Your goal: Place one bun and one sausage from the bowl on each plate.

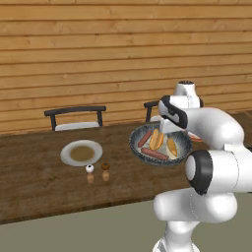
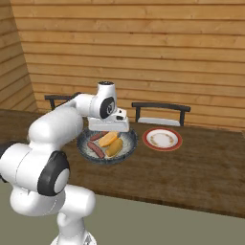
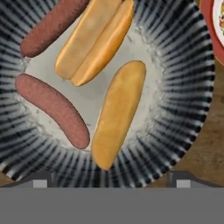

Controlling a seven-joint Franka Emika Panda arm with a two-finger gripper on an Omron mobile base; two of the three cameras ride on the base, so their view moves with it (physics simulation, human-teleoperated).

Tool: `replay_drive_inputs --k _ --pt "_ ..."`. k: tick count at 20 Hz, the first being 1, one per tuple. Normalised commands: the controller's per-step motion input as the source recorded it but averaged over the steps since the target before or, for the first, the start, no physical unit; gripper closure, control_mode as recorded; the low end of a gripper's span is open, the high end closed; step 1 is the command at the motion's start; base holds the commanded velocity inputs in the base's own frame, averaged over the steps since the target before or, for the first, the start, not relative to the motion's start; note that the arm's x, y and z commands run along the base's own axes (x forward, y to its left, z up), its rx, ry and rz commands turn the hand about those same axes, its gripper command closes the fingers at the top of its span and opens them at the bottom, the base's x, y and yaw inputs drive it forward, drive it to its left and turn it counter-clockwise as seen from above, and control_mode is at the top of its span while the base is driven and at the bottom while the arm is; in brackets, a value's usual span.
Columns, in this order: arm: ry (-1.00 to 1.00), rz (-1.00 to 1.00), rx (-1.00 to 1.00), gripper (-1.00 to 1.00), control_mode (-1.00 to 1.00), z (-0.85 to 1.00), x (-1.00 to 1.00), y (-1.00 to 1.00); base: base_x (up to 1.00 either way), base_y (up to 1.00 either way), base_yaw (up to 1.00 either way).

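Gripper (image 3: 112, 179) hangs just above the bowl (image 3: 183, 57), jaws spread wide, holding nothing. Bowl sits on the wooden table (image 1: 34, 187); inside lie two buns (image 3: 116, 120) and two sausages (image 3: 54, 109). Grey-rimmed plate (image 1: 81, 153) lies well left of it, bare.

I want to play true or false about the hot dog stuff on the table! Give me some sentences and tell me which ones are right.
1. The bowl holds two buns and two sausages. True.
2. The claw is squeezing a bun. False: it is open above the bowl, holding nothing.
3. The grey plate has a bun on it. False: no food lies on it.
4. A red-rimmed plate sits beside the bowl. True.
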Motion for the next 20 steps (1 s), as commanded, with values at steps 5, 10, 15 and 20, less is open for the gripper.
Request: replay_drive_inputs --k 5,10,15,20 --pt "0.00 0.00 0.00 -1.00 -1.00 -0.34 0.00 0.00 0.00 0.00 0.00" --pt "0.00 0.00 0.00 -1.00 -1.00 -0.39 0.00 0.00 0.00 0.00 0.00" --pt "0.00 0.00 0.00 -1.00 -1.00 -0.37 0.11 0.00 0.00 0.00 0.00" --pt "0.00 0.00 0.00 -1.00 -1.00 -0.39 0.15 0.00 0.00 0.00 0.00"
